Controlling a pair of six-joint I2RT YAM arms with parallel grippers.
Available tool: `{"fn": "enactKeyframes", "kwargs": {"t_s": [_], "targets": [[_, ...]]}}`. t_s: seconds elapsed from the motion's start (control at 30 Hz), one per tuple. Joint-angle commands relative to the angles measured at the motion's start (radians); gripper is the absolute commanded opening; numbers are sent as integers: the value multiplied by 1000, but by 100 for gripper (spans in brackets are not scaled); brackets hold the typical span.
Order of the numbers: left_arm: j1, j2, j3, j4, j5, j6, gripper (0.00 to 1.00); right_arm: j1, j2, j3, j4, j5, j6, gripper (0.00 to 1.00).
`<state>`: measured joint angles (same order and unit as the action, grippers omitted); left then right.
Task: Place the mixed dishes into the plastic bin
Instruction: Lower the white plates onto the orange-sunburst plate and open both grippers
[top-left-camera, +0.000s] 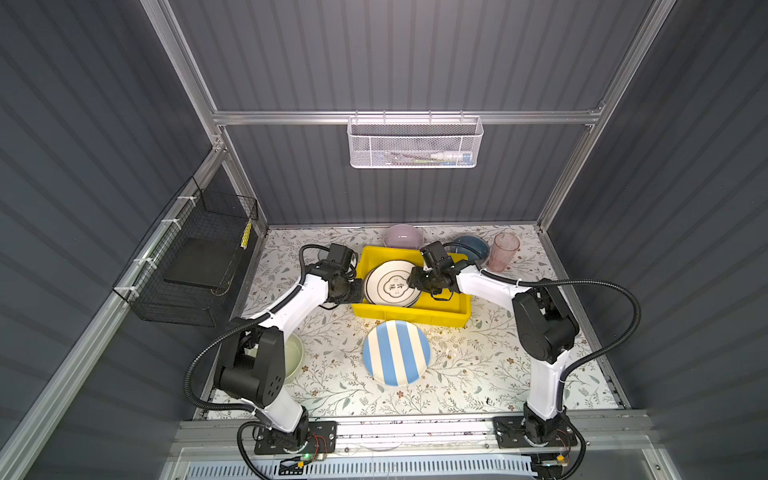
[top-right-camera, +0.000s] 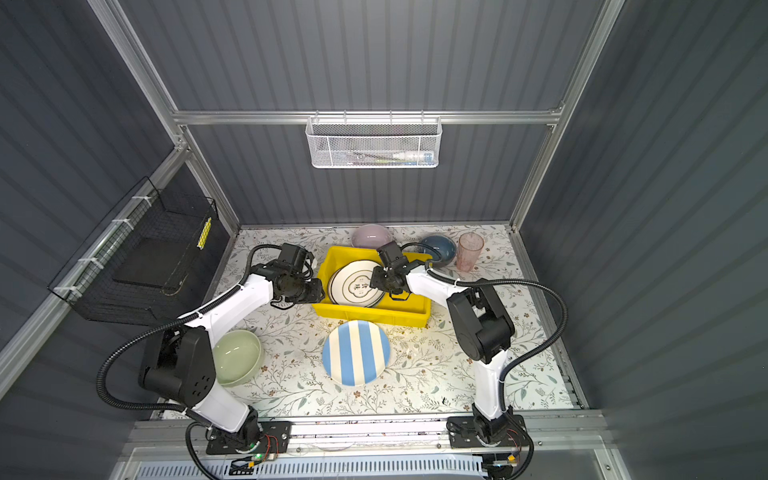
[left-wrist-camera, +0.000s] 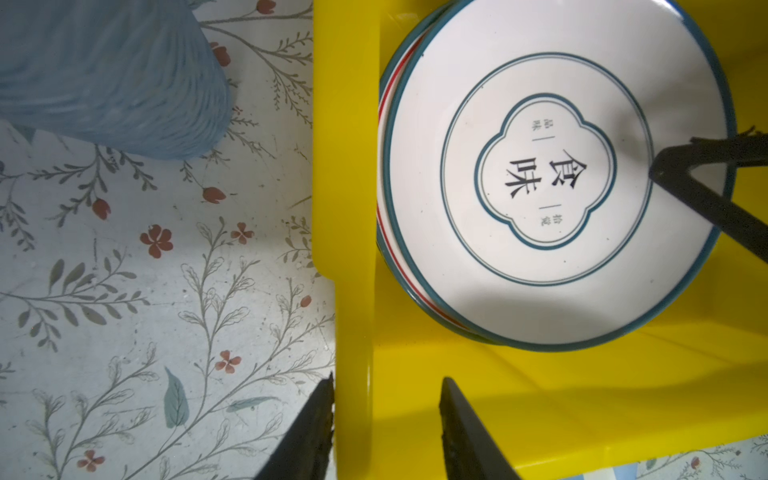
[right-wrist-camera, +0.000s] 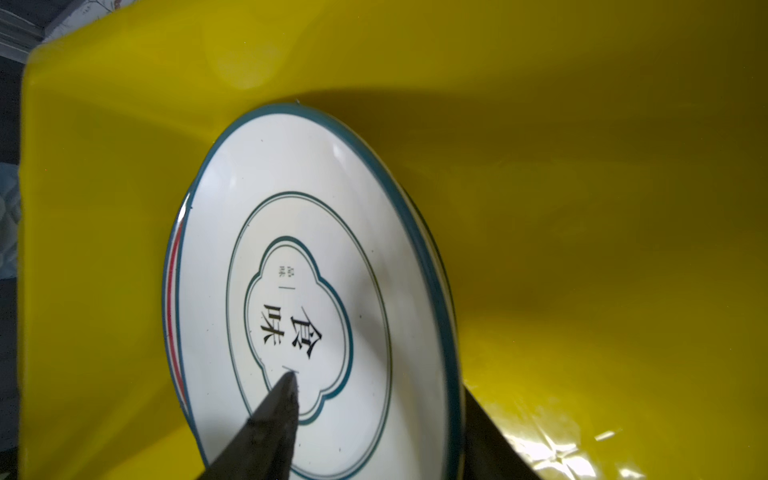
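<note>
- Right gripper (right-wrist-camera: 378, 386): jaws apart, astride the lettered plate's (right-wrist-camera: 291, 208) rim. The plate lies on a stack in the bin (top-left-camera: 415, 316).
- Left gripper (left-wrist-camera: 386, 382): jaws apart, astride the bin wall, not pinching.
- Yet to go: striped plate (top-left-camera: 396, 352), lilac bowl (top-left-camera: 402, 236), blue bowl (top-left-camera: 473, 247), green bowl (top-right-camera: 237, 357), pink tumbler (top-left-camera: 503, 251), blue tumbler (left-wrist-camera: 112, 75).
- Bare bin floor beside the stack; lifting straight up looks clear.

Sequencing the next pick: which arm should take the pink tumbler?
Right, probably. The pink tumbler stands rear right, near the right gripper, open over the yellow bin. The left gripper straddles the bin's left wall, across the bin.
</note>
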<state>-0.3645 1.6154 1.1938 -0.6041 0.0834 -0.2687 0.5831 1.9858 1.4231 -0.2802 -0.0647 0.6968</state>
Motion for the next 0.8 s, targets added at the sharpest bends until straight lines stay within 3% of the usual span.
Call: {"fn": "enactKeyframes", "kwargs": {"t_s": [0.0, 0.77], "targets": [[6, -8, -3, -7, 21, 6, 44, 22, 26, 66, -74, 71, -46, 59], [6, -39, 9, -33, 47, 2, 43, 59, 126, 227, -230, 124, -115, 76]]}}
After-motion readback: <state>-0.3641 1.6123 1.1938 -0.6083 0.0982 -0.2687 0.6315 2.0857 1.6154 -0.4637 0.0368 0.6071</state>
